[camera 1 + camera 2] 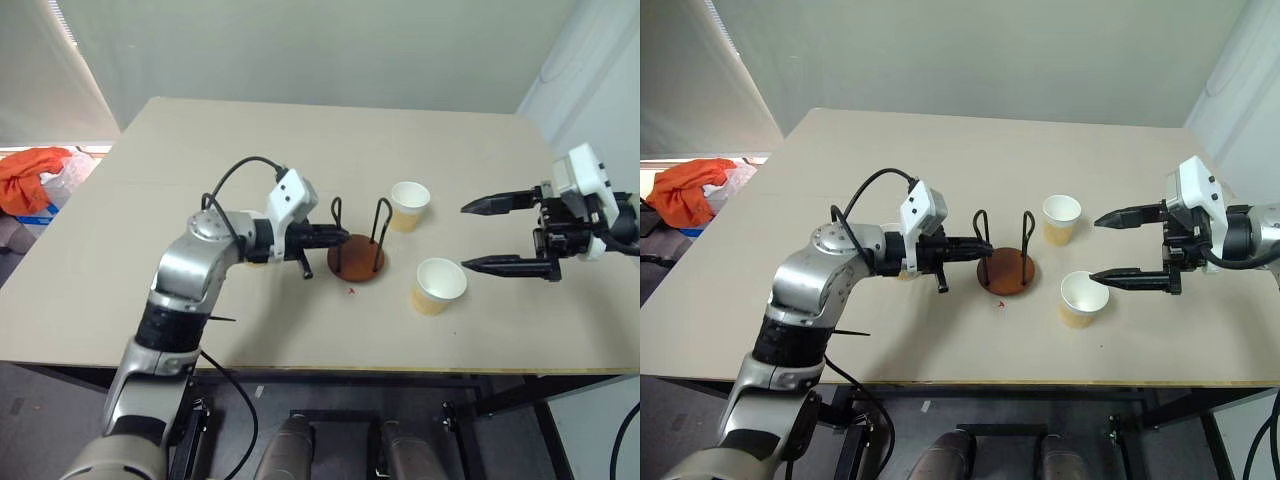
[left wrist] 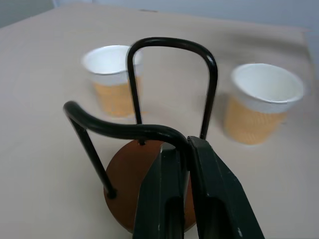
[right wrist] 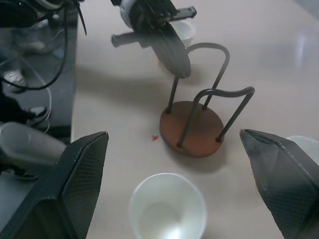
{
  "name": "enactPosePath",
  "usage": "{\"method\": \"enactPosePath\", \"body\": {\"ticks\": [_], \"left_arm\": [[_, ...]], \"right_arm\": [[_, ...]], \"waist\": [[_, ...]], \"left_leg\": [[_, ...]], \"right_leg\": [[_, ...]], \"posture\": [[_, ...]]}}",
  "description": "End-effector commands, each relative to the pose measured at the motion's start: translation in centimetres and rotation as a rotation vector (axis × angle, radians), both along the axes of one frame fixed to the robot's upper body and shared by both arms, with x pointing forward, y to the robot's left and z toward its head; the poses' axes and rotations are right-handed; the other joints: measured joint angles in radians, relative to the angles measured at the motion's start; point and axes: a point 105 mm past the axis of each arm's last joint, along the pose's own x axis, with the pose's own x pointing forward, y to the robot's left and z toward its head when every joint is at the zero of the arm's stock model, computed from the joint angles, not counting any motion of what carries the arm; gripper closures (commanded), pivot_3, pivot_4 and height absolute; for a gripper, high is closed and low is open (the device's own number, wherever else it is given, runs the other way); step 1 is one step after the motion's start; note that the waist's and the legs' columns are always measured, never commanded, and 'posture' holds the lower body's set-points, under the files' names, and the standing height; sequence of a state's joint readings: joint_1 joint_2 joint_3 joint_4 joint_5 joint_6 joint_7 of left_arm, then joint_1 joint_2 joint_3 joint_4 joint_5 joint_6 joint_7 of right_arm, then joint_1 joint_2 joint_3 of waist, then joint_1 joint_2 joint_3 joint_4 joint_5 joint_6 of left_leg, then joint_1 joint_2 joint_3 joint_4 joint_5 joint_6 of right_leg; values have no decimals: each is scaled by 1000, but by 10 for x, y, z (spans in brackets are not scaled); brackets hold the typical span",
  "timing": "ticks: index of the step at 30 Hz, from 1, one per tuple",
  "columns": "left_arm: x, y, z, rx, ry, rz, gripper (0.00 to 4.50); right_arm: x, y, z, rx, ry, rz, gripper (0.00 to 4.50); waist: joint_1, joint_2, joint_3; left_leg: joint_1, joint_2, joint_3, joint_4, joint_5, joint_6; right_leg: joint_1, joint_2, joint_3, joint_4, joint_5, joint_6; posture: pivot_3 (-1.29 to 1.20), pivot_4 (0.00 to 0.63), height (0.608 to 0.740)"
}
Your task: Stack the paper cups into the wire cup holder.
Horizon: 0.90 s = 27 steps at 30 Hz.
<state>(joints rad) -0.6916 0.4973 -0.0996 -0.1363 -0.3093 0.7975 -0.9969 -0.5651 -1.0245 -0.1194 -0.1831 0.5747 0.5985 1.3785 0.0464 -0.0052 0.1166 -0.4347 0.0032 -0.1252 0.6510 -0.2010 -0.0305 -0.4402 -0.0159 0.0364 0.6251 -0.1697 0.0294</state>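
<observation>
The wire cup holder, a reddish-brown disc with two dark wire loops, stands mid-table. My left gripper reaches in from the left, shut on the top corner of the loop nearest it. Two tan paper cups stand upright to the holder's right, one farther back and one nearer. A third cup sits behind my left wrist, mostly hidden. My right gripper hovers at the right, open wide and pointing left, its lower finger beside the nearer cup.
An orange cloth lies on things off the table's left edge. A tiny red speck sits on the beige table just in front of the holder. The front edge runs close below the cups.
</observation>
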Motion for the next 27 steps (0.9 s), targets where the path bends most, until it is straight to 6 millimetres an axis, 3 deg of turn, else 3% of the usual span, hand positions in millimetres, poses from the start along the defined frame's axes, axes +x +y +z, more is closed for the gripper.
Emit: {"method": "enactPosePath", "body": {"ticks": [1, 7, 11, 15, 20, 27], "left_arm": [[-19, 0, 16, -22, -28, -4, 4444], [-33, 9, -5, 32, 30, 39, 4444], [-37, 11, -19, 62, 60, 58, 4444], [-30, 11, -27, 72, 45, 100, 4444], [-33, 9, -30, 61, 80, 78, 3043], [-41, 20, -29, 103, 82, 39, 543]], "right_arm": [[-2, 3, -4, -42, -9, 6, 0], [2, 5, -12, -71, 1, 11, 0], [4, 6, -13, -76, 4, 19, 0], [6, 8, -16, -88, 5, 20, 0], [7, 7, -19, -105, 9, 16, 0], [7, 4, -24, -131, 21, 13, 0]], "waist": [[-1, 0, 0], [-5, 0, 0], [-7, 0, 0], [-6, 0, 0], [-7, 0, 0], [-7, 0, 0]], "left_leg": [[0, 0, -1, 0, 0, 0], [10, -2, -3, -2, 2, 1], [12, -5, -2, -3, 2, 1], [12, -6, -2, -3, 0, 2], [13, -6, -2, -4, -4, 1], [13, -5, -2, -4, -11, 1]], "right_leg": [[0, 0, 0, 0, 1, 0], [6, 0, 10, 0, 3, 1], [8, 2, 21, 0, -3, 10], [8, 1, 23, 0, 0, 4], [8, 1, 23, 0, -2, 5], [7, 1, 22, 0, -9, 5]], "posture": [[0, 150, 740], [0, 150, 740], [0, 150, 740], [0, 150, 740], [0, 150, 740], [0, 150, 740]]}}
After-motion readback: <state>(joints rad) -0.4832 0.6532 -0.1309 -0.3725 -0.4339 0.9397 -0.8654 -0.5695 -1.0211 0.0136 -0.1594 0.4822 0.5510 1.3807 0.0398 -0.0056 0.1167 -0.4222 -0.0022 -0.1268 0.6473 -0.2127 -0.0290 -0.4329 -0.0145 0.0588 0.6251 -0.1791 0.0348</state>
